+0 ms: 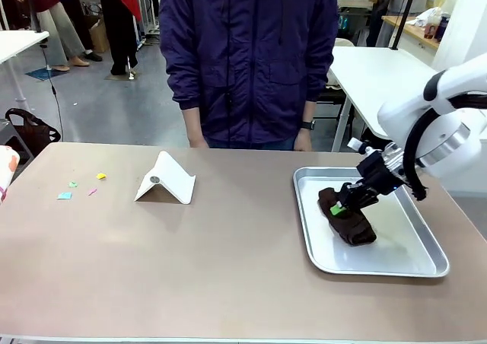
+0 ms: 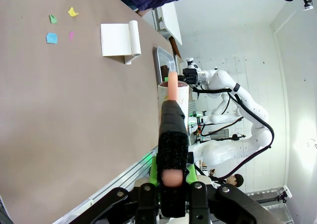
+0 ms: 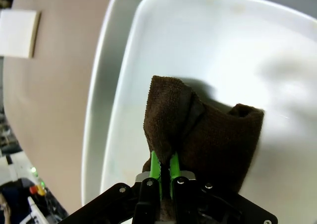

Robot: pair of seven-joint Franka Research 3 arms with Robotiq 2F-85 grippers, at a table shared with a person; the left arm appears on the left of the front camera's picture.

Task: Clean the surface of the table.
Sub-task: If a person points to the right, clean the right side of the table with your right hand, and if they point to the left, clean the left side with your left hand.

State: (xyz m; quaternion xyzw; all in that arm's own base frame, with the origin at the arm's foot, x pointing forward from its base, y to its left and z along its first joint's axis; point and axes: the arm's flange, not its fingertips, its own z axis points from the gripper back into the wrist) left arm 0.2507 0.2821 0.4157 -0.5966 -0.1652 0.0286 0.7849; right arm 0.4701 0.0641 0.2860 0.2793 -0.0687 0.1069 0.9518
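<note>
The brownish table (image 1: 228,260) carries a few small coloured paper scraps (image 1: 65,195) near its left end, also lying on the table (image 2: 59,110) as scraps (image 2: 52,37) in the left wrist view. My right gripper (image 1: 346,203) is low over the metal tray (image 1: 380,272), shut on a dark brown cloth (image 1: 354,226). In the right wrist view its green pads (image 3: 155,167) pinch a fold of the cloth (image 3: 213,135). My left gripper (image 2: 172,177) is shut on a dark tool with pink ends (image 2: 172,120), held off the table's left end.
A white folded scoop (image 1: 165,179) stands on the table between the scraps and the tray; it is also in the left wrist view (image 2: 119,41). A person in a dark jacket (image 1: 247,55) stands at the far edge, hands down. White tables stand behind.
</note>
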